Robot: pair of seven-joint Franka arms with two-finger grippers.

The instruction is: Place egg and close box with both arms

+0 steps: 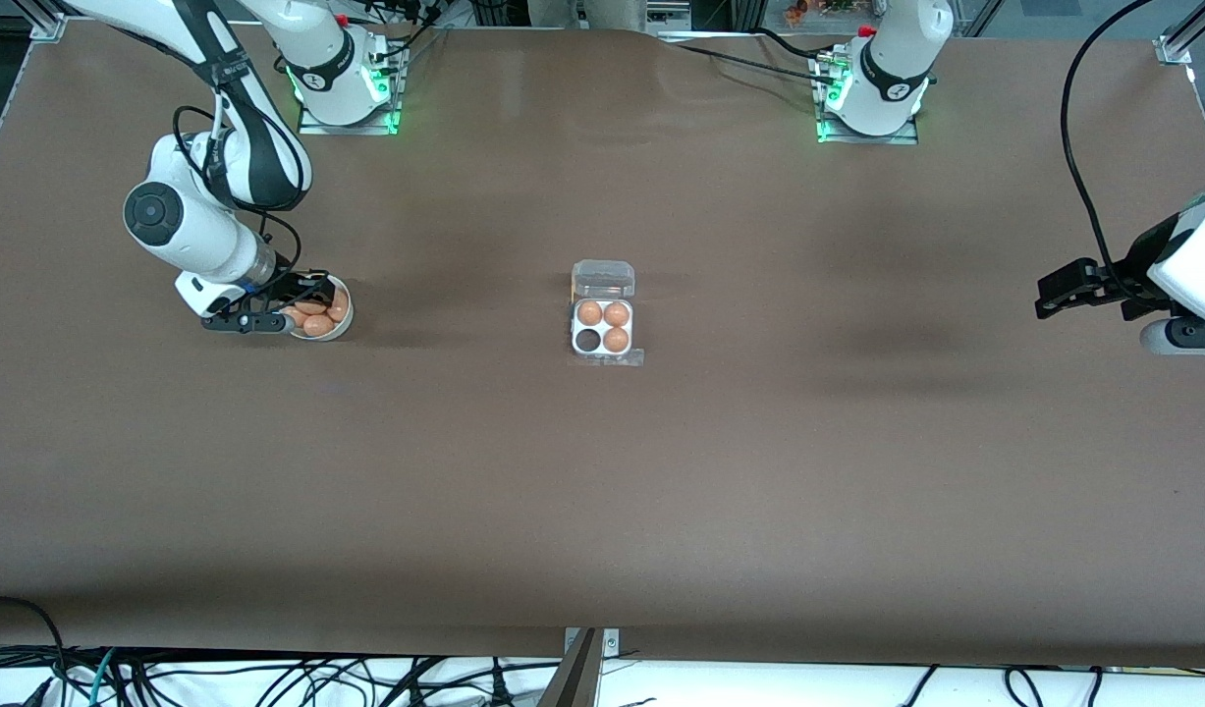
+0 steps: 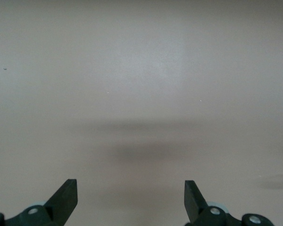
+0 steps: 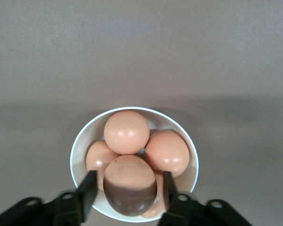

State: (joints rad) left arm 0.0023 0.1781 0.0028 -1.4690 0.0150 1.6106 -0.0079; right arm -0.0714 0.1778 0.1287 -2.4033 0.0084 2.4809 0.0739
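The clear egg box (image 1: 603,352) sits mid-table with its lid (image 1: 603,279) open. It holds three brown eggs (image 1: 616,340), and one cell (image 1: 589,340) is empty. A white bowl (image 1: 346,316) with several brown eggs stands toward the right arm's end of the table. My right gripper (image 1: 300,312) is down in the bowl. In the right wrist view, the right gripper (image 3: 129,178) is open, with a finger on each side of the top egg (image 3: 129,181) and small gaps showing. My left gripper (image 1: 1046,295) is open and empty, waiting over bare table (image 2: 130,189).
The bowl's rim (image 3: 78,146) shows in the right wrist view, with other eggs (image 3: 126,132) packed around the top one. Cables hang along the table's edge nearest the camera. The brown tabletop (image 1: 602,511) lies bare between the bowl, the box and the left gripper.
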